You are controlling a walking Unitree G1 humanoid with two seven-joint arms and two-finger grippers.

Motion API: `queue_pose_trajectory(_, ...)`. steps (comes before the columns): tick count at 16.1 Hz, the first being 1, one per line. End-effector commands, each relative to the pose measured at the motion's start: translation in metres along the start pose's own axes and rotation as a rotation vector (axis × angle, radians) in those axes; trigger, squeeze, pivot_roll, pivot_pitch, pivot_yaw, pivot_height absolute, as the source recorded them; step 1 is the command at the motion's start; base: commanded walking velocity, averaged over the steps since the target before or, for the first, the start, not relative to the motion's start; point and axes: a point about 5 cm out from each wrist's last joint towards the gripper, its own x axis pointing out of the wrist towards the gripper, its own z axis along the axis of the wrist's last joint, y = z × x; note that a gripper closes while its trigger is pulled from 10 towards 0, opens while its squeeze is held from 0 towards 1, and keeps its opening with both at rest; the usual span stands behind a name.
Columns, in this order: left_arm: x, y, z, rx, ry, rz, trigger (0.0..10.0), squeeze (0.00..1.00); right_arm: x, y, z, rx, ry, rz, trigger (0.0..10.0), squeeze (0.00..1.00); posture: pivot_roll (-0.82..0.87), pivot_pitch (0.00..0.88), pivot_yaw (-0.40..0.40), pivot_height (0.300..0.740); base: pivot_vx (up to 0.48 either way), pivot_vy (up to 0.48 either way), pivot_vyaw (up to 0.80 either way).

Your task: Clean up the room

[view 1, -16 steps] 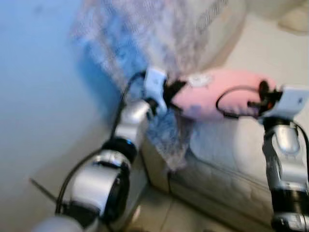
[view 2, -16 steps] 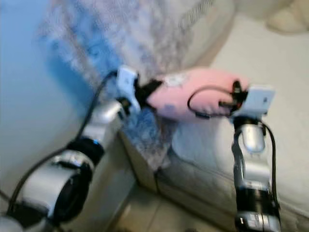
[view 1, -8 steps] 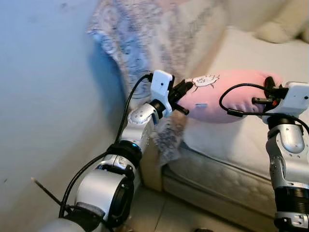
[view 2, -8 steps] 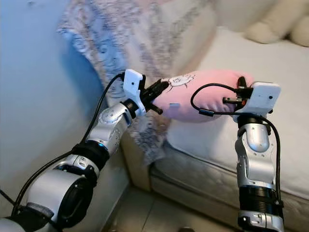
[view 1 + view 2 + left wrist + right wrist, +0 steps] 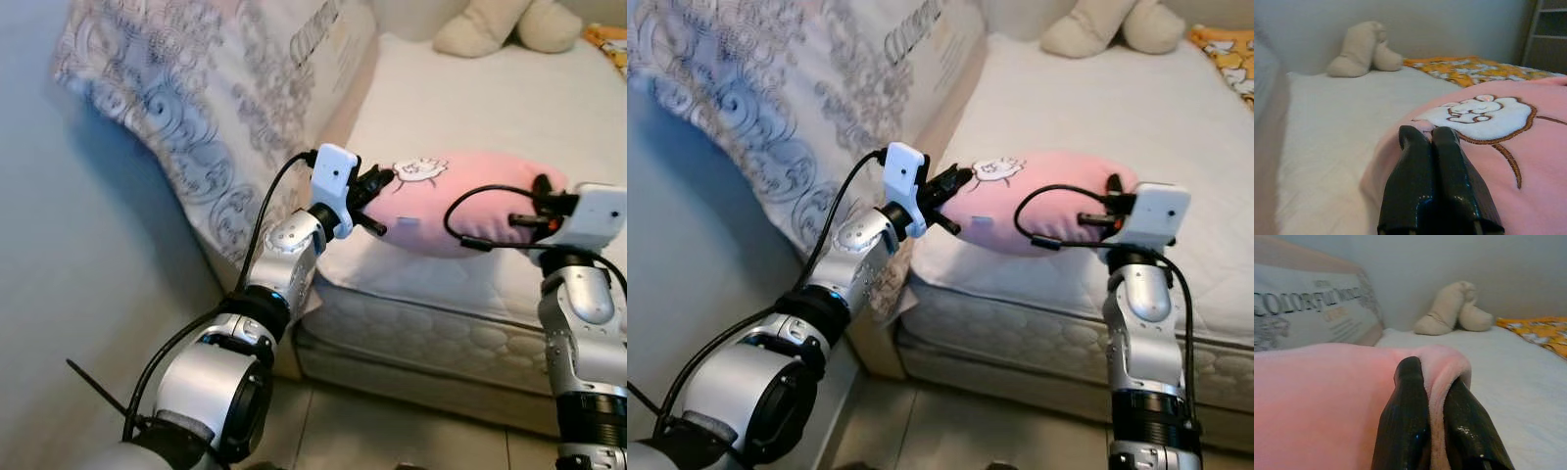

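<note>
Both grippers keep gripping pink pillow point(image 5: 460, 211).

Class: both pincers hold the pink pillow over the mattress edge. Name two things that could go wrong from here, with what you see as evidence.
1. The right pincer pinches just a thin fold at the pillow corner; that fold could slip out and the pillow sag.
2. The left pincer also grips only the pillow's edge, and the pillow hangs near the mattress rim, so if either grip slips it might drop to the floor.
</note>
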Motion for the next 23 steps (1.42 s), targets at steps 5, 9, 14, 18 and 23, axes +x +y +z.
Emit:
queue_pose_trajectory(5, 0.005, 0.012, 0.017, -0.023, -0.052, 0.101, 0.0, 0.0, 0.011, 0.007, 0.012, -0.022, -0.036, 0.053, 10.0, 0.0, -0.16, 0.0, 0.089, 0.727, 0.192, 0.0, 0.0)
queue_pose_trajectory(9, 0.008, 0.007, 0.021, 0.004, -0.068, 0.071, 0.0, 0.0, 0.022, 0.004, 0.025, -0.054, -0.076, 0.065, 10.0, 0.0, -0.16, 0.0, 0.089, 0.727, 0.48, 0.0, 0.0)
queue_pose_trajectory(14, 0.015, -0.002, 0.026, -0.005, -0.074, 0.03, 0.0, 0.0, 0.032, -0.01, 0.031, -0.046, -0.077, 0.025, 10.0, 0.0, -0.15, 0.0, 0.084, 0.727, 0.471, 0.0, 0.0)
queue_pose_trajectory(18, 0.018, -0.001, 0.03, -0.015, -0.066, 0.039, 0.0, 0.0, 0.036, -0.005, 0.031, -0.054, -0.067, 0.05, 10.0, 0.0, -0.14, 0.0, 0.08, 0.727, 0.473, 0.0, 0.0)
queue_pose_trajectory(23, 0.031, 0.004, 0.051, 0.041, -0.016, 0.07, 6.9, 0.0, 0.094, 0.01, 0.054, -0.126, 0.032, 0.196, 10.0, 0.0, -0.11, 0.0, 0.05, 0.727, 0.177, 0.0, 0.0)
